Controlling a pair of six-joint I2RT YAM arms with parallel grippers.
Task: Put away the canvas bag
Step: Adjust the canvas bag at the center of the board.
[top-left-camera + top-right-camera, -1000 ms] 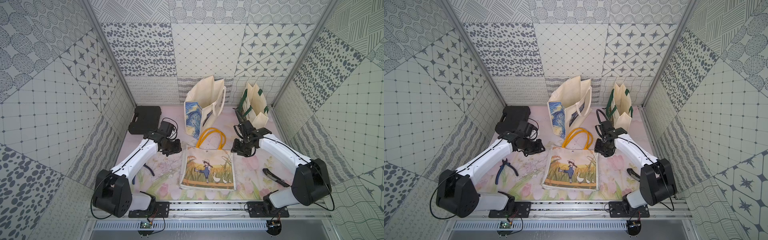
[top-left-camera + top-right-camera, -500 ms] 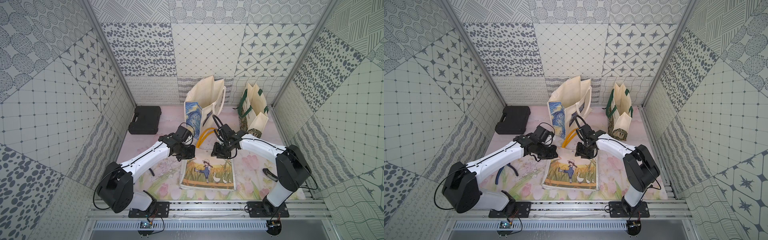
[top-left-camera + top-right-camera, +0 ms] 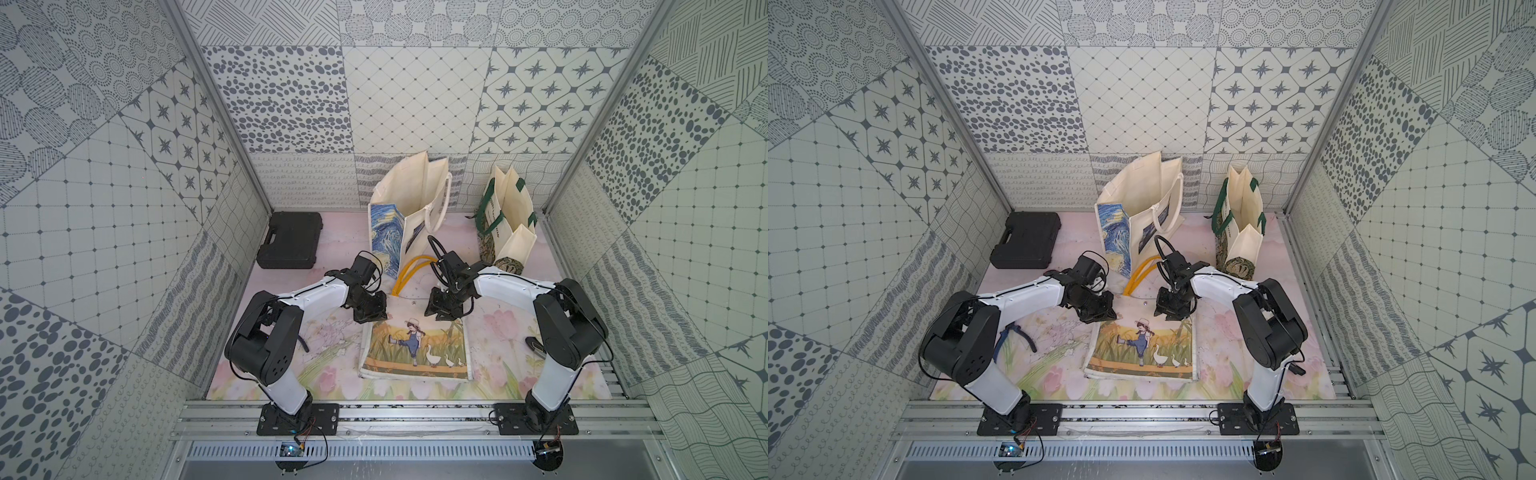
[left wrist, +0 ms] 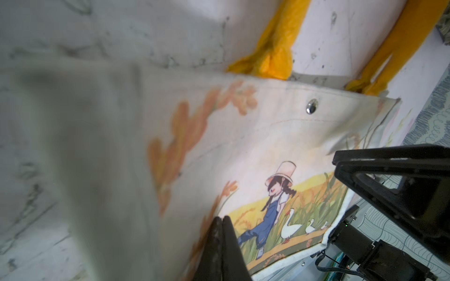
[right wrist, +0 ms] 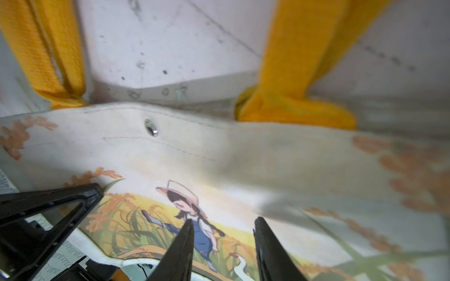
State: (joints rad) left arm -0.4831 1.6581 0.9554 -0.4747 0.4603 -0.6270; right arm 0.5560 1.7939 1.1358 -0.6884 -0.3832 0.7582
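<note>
Flat cream canvas bag (image 3: 415, 349) with girl-and-geese print lies on the floral mat (image 3: 492, 359), its mouth edge running between the 2 grippers, equally near. Left gripper (image 3: 375, 319) is pinched shut at 1 corner, can't tell if it's caught fabric. Right gripper (image 3: 441, 315) hovers part-open over the bag's upper part, short of the other.

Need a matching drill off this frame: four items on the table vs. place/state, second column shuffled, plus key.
Items
1. girl-and-geese bag
2. black case
3. starry-night tote
4. green-handled tote

Place/state
A. standing open, at the back on the right
B. lying flat in the middle, yellow handles pointing towards the back
C. closed, back left corner
D. standing open, white handles, at the back near the middle

Pairs: 1-B, 2-C, 3-D, 4-A
</note>
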